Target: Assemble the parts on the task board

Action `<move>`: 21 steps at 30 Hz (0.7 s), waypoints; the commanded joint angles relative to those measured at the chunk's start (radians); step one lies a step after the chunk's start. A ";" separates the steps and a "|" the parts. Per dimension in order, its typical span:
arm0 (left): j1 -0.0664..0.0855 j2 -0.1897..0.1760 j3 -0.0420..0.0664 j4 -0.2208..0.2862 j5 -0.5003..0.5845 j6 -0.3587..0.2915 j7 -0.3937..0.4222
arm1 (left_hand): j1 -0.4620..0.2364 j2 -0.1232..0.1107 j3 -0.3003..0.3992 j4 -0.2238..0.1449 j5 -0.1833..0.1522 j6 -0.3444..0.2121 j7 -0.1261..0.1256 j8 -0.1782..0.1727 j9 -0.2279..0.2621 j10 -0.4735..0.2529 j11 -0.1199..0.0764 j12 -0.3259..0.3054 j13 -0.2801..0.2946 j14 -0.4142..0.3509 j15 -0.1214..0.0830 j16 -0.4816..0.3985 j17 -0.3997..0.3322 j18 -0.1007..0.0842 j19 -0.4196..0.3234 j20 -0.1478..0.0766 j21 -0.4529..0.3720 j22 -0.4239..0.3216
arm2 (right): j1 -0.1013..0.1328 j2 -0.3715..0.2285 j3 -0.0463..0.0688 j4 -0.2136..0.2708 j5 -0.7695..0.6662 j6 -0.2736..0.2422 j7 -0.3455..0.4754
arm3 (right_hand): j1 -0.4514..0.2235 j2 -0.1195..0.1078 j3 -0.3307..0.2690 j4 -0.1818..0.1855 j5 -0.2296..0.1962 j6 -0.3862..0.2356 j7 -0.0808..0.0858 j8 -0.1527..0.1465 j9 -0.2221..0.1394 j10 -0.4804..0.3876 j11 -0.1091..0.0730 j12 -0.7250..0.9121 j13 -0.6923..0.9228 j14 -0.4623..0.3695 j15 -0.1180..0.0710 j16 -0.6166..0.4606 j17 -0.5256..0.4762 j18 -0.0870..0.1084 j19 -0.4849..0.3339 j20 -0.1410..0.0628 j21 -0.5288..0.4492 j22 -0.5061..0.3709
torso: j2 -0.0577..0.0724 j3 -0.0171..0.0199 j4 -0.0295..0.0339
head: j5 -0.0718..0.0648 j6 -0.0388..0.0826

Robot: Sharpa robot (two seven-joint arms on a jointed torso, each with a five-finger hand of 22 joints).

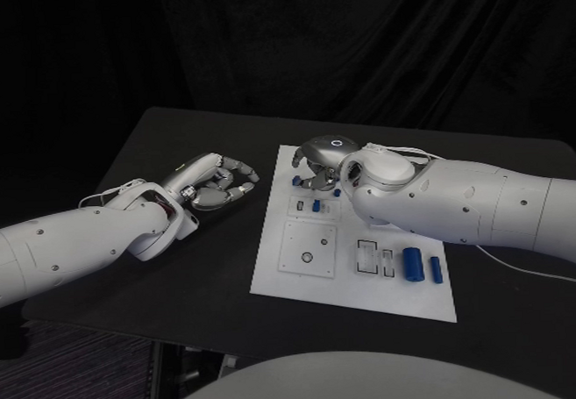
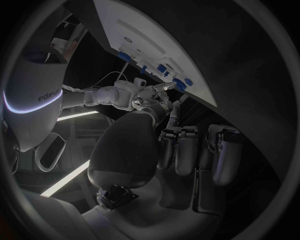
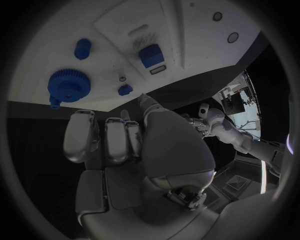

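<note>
- The black table carries the flat white rectangular task board at its middle, lying between the two arms.
- The white right arm reaches in over the board's far half; its silver right hand hangs above the board's far end, palm down. In the right wrist view its fingers lie side by side, curled inward with nothing between them, just off the board's edge.
- The white left arm lies over the bare table beside the board; the silver left hand sits near the board's long edge without touching it, fingers bent inward and empty.
- On the board's near end a fat blue cylinder and a slimmer blue rod lie side by side, beside two rectangular slots.
- A blue toothed gear, a blue square block and a small blue knob sit at the board's far end, beneath the right hand.
</note>
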 commanded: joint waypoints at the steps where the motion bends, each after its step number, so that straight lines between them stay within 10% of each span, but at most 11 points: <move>1: 0.000 0.005 0.001 -0.003 0.002 0.015 0.001 | 0.010 0.001 -0.001 0.008 0.007 -0.005 0.003 0.006 -0.001 0.104 0.001 -0.004 0.263 0.106 -0.002 0.006 0.263 -0.011 0.095 -0.004 0.001 0.259 | -0.009 0.006 0.001 -0.014 -0.011 0.022 -0.023 | -0.020 -0.002 -0.014 0.003 -0.038 0.012 -0.001 0.017 0.007 0.001 0.008 0.006 0.004 0.042 0.008 0.005 -0.001 -0.016 0.005 0.010 0.004 0.170 | -0.001 -0.0015 0.0001 | 0.000 0.000; 14: 0.000 0.017 0.001 -0.013 0.002 0.026 0.000 | 0.010 0.001 0.000 0.009 0.007 -0.006 0.003 0.006 -0.001 0.104 0.002 -0.004 0.263 0.106 -0.002 0.006 0.263 -0.010 0.094 -0.004 0.000 0.259 | -0.034 0.035 0.005 -0.071 -0.011 0.039 -0.019 | -0.034 0.001 -0.027 0.002 -0.053 -0.022 0.003 0.027 0.012 -0.002 0.011 0.006 0.004 0.040 0.011 0.003 -0.004 -0.015 0.001 0.014 0.002 0.169 | -0.003 -0.0049 0.0009 | 0.007 0.000; 21: -0.001 0.023 0.001 -0.020 0.002 0.030 -0.001 | 0.010 0.000 0.000 0.010 0.008 -0.007 0.004 0.006 -0.001 0.104 0.002 -0.004 0.263 0.106 -0.001 0.006 0.263 -0.010 0.093 -0.004 -0.001 0.258 | -0.039 0.045 0.008 -0.087 -0.011 0.043 -0.016 | -0.007 0.014 -0.015 -0.025 0.029 -0.050 0.005 0.042 0.017 -0.016 0.010 -0.003 -0.008 0.033 0.011 -0.006 -0.015 -0.011 -0.007 0.015 -0.013 0.165 | -0.004 -0.0064 0.0008 | 0.009 0.000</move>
